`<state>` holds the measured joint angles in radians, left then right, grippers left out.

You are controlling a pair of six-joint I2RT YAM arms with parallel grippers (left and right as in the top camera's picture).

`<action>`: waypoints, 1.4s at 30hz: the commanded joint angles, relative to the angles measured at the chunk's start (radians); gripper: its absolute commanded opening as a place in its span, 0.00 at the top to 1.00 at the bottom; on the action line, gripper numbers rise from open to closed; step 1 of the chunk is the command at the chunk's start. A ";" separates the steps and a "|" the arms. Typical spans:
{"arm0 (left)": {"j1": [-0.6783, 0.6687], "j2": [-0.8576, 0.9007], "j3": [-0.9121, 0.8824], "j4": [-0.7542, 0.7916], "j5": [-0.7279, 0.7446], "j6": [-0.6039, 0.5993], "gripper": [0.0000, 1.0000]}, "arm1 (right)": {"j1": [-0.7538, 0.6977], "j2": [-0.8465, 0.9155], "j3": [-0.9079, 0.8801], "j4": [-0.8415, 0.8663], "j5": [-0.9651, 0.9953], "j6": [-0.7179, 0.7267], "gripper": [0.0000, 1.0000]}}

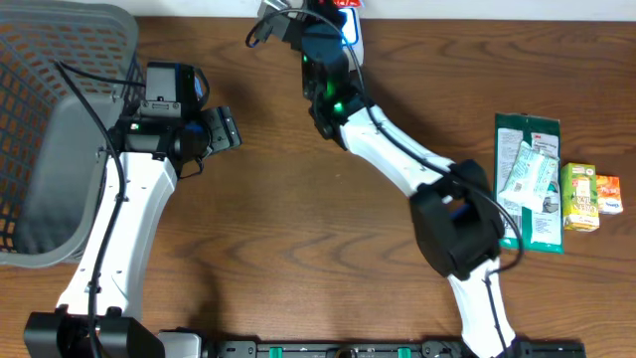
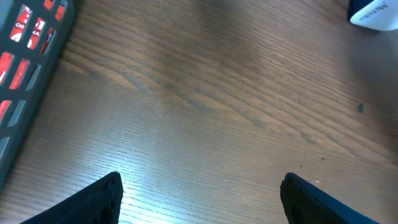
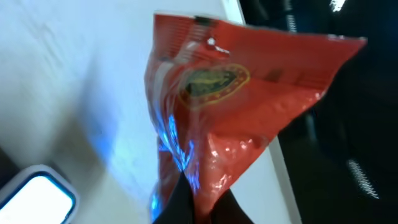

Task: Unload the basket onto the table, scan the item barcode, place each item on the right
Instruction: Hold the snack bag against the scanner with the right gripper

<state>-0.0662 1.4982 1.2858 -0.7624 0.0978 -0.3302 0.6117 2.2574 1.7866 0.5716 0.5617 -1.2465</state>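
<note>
My right gripper (image 3: 199, 194) is shut on the lower corner of a red foil packet (image 3: 236, 106), which stands up in front of the wrist camera with blue light playing on its left side. A white scanner (image 3: 37, 196) with a glowing blue face sits at the lower left of that view. Overhead, the right gripper (image 1: 333, 18) is at the table's far edge, and a sliver of the red packet (image 1: 346, 4) shows there. My left gripper (image 1: 224, 129) hangs open over bare wood, its fingers (image 2: 93, 202) wide apart with nothing between them.
A grey mesh basket (image 1: 60, 129) fills the far left; red packets show through its wall (image 2: 25, 56). At the right edge lie a green packet (image 1: 542, 234), a white pouch (image 1: 527, 177) and a yellow juice box (image 1: 579, 196). A white object (image 2: 376, 14) sits beyond the left gripper.
</note>
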 commanded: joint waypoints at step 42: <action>0.004 0.005 0.020 -0.004 -0.013 -0.001 0.18 | -0.119 0.251 0.023 0.193 -0.095 0.365 0.99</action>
<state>-0.0662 1.4982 1.2858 -0.7620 0.0978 -0.3302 0.5114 2.5126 1.7866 0.7288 0.4606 -1.0145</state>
